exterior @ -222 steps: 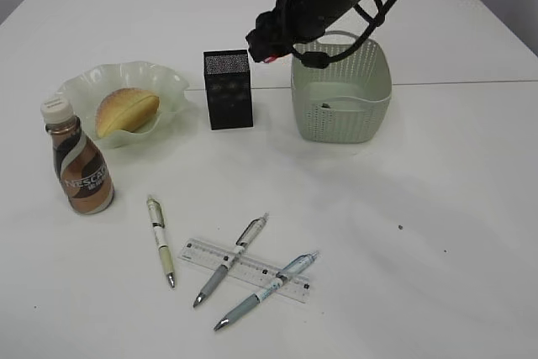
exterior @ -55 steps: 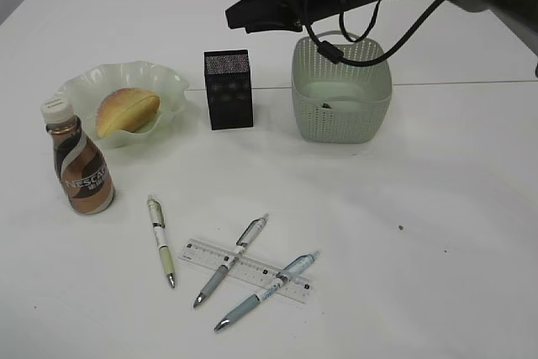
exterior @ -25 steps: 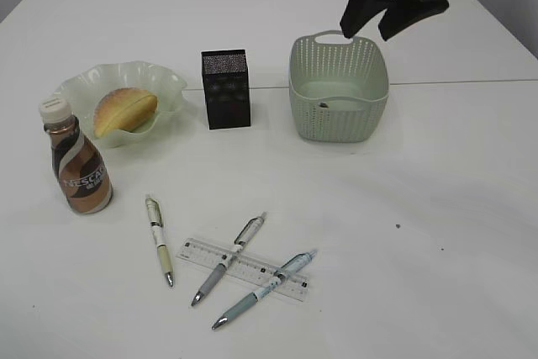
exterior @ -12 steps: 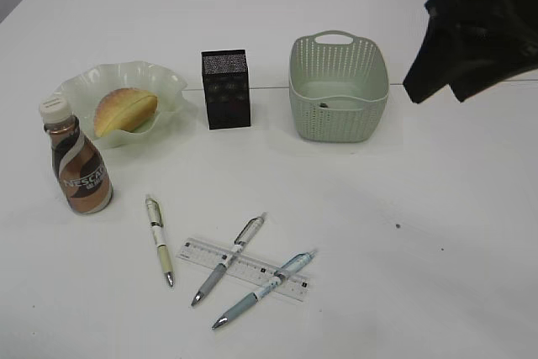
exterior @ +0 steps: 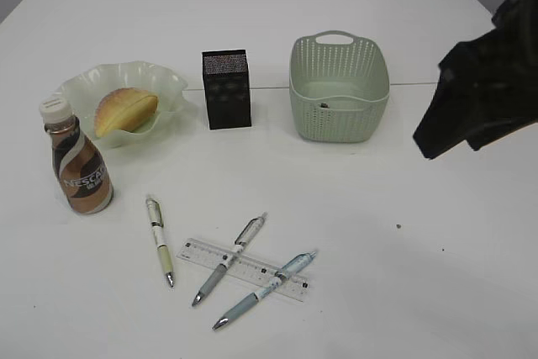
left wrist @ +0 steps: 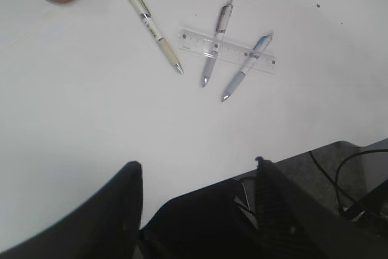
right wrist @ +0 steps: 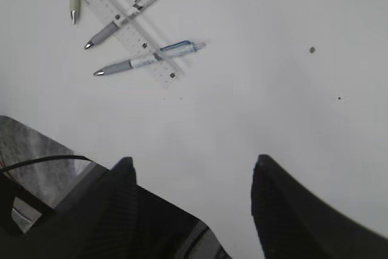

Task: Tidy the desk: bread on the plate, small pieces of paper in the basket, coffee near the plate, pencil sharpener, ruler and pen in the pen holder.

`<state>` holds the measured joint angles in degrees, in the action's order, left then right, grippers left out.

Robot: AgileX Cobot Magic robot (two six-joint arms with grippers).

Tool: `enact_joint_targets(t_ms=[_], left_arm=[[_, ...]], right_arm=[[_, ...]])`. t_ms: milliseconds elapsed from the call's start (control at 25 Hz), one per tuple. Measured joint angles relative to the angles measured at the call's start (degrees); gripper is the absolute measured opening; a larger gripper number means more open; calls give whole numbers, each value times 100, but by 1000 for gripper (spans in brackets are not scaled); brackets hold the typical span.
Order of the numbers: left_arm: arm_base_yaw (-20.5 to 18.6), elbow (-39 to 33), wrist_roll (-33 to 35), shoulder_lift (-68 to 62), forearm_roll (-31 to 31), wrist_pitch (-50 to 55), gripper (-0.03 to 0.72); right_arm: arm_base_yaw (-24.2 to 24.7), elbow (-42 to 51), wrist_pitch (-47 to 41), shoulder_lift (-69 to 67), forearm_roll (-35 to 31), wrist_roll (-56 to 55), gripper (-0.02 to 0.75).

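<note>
Near the table's front edge the ruler [exterior: 244, 269] lies pinned under two crossed pens [exterior: 229, 259]; your right gripper [right wrist: 191, 201] and left gripper [left wrist: 197, 210] both hang wide and empty; snatch a pen carelessly and the ruler skids.

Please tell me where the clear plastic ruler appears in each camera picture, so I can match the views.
Exterior view: the clear plastic ruler lies low, left of centre.
Left wrist view: ruler near the top, right of centre.
Right wrist view: ruler at the upper left.
Shared landmark: the grey pen and the blue pen lying across it.
</note>
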<state>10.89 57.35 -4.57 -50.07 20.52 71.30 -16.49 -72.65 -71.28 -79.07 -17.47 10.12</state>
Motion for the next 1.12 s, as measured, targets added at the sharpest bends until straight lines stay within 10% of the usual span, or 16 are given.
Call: enact_joint_targets(t_ms=[440,1120], left_arm=[[0,0,0,489,-260,63,433],[0,0,0,668,-688,80,433]], right_arm=[[-1662,0,305,-1057,35,140,439],[-1991,-2008,482,-3329,-761,911,439]])
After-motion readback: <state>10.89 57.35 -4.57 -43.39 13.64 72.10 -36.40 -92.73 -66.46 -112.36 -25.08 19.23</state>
